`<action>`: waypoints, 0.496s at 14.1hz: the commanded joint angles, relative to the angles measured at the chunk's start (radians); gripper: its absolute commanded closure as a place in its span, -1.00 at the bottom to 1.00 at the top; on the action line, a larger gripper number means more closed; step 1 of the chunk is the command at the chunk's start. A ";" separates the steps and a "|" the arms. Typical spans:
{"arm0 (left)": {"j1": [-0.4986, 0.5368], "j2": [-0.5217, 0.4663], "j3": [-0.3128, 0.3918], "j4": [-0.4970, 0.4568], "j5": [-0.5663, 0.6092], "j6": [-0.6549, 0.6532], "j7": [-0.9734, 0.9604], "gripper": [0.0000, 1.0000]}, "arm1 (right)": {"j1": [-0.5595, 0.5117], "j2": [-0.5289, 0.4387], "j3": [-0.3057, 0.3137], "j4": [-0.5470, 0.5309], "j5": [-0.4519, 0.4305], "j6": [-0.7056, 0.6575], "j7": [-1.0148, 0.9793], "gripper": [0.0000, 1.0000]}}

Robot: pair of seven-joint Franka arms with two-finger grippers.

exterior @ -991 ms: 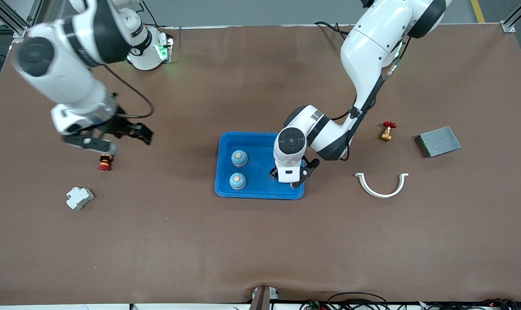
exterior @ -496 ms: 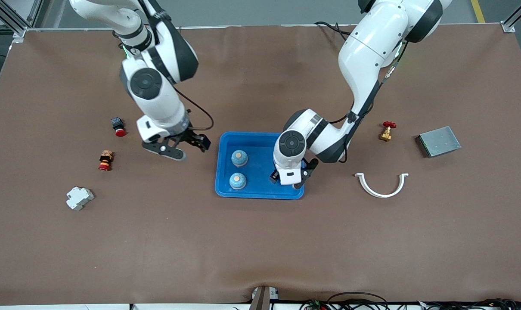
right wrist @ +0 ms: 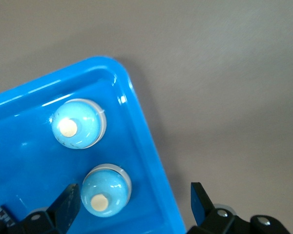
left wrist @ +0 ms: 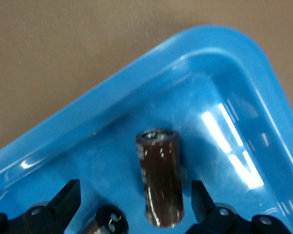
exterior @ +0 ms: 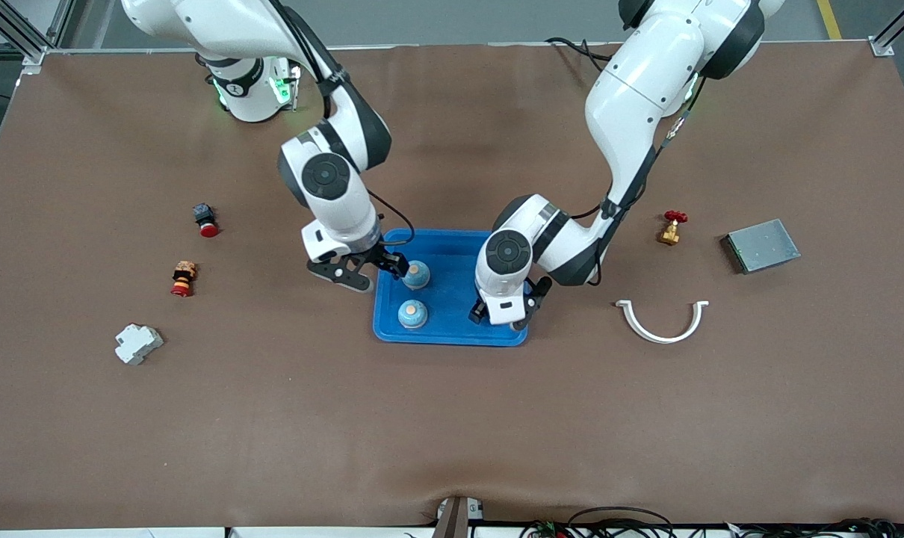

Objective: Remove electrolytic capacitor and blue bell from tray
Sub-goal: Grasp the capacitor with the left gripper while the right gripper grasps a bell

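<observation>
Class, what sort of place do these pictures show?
Likely a robotics lab: two white arms over a brown-covered table, aluminium frame posts at its corners, and assorted parts such as a brass valve beside a blue tray.

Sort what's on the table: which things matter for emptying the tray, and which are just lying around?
Job: tray; two blue bells; capacitor.

Lying about: red-handled valve; grey box; white curved clip; white breaker; two red push-buttons.

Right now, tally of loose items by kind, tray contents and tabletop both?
In the tray:
blue bells: 2
dark capacitors: 2
On the table:
red-capped push buttons: 2
white breaker: 1
brass valve with red handle: 1
white curved clamp: 1
grey metal box: 1
Total: 10, plus the tray.
</observation>
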 commanded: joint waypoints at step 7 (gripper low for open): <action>-0.021 0.021 0.033 0.023 0.023 0.027 -0.055 0.32 | 0.070 0.169 -0.012 0.116 0.012 0.069 0.115 -1.00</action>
